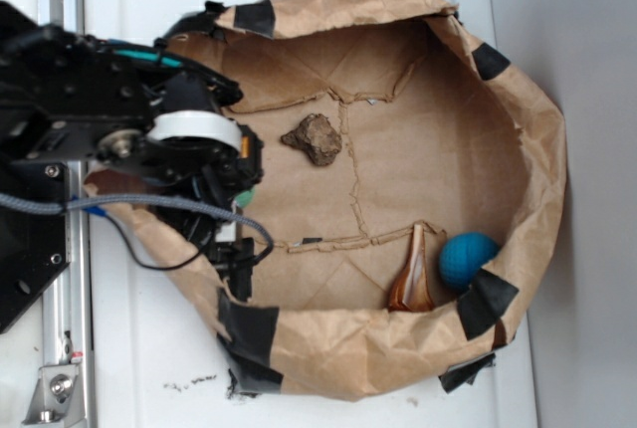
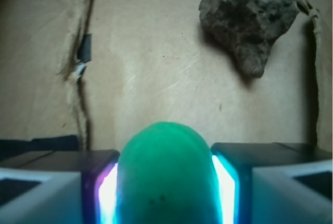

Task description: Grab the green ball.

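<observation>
Claw: the black robot claw (image 2: pixel 166 182) was clamped on the small mint-green foam ball (image 2: pixel 166 174), fingers touching both its sides.
Ball: at the left edge of the brown paper-lined basin (image 1: pixel 528 139).
Rock: rough brown lump (image 1: pixel 314 139), near.
Blue ball: dark blue textured ball (image 1: pixel 468 259), well apart.

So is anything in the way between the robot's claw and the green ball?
No, nothing is. In the wrist view the green ball already sits squeezed between the two pads of the gripper, touching both. The rock lies farther off on the brown paper, apart from the ball.
</observation>
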